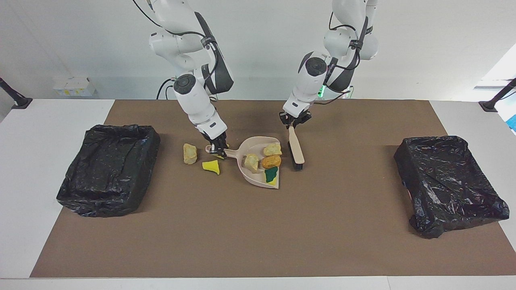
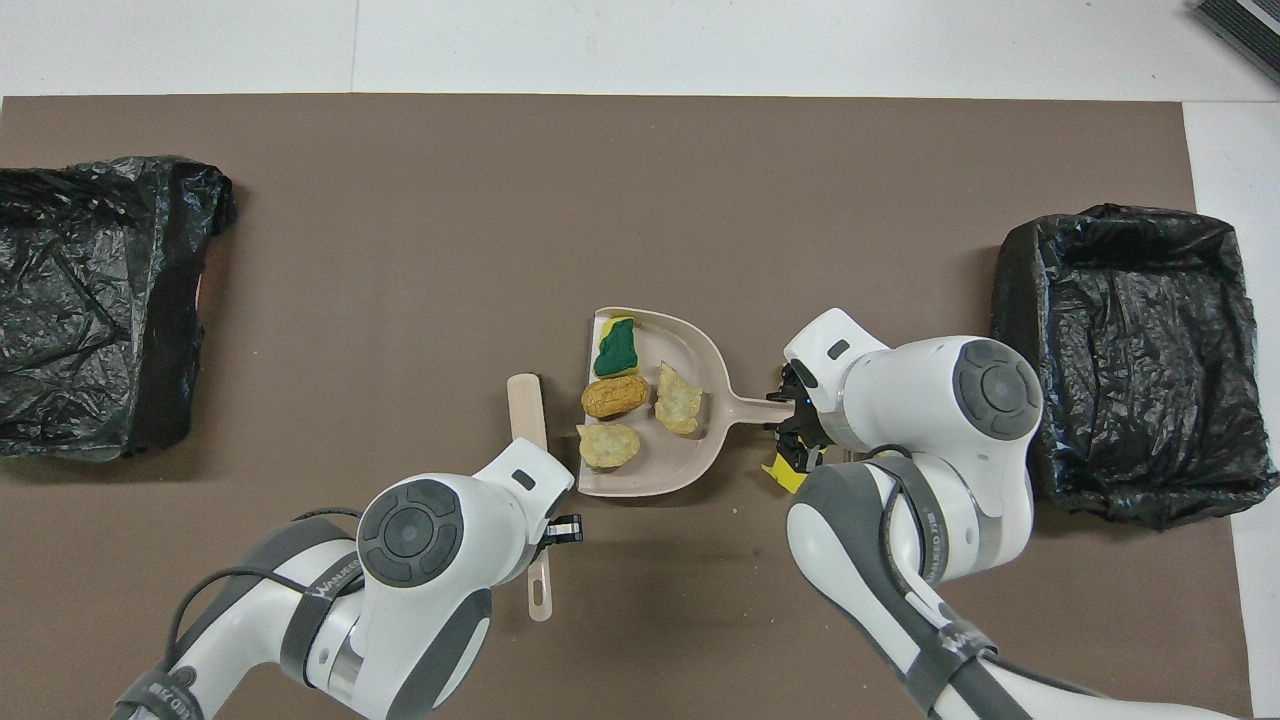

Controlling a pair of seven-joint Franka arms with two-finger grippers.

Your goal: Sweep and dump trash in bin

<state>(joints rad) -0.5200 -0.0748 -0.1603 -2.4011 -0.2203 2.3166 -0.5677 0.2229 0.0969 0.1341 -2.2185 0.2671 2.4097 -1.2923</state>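
Gripping the dustpan (image 1: 258,163) handle, the right gripper (image 1: 218,152) sits beside loose trash (image 1: 211,166); the left gripper (image 1: 294,122) clamps the brush (image 1: 296,150).

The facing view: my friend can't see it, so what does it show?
The right tool grips a beige dustpan holding four scraps, while the left tool holds a brush beside it. A tan lump and a yellow sponge piece lie loose near one of two black-lined bins.
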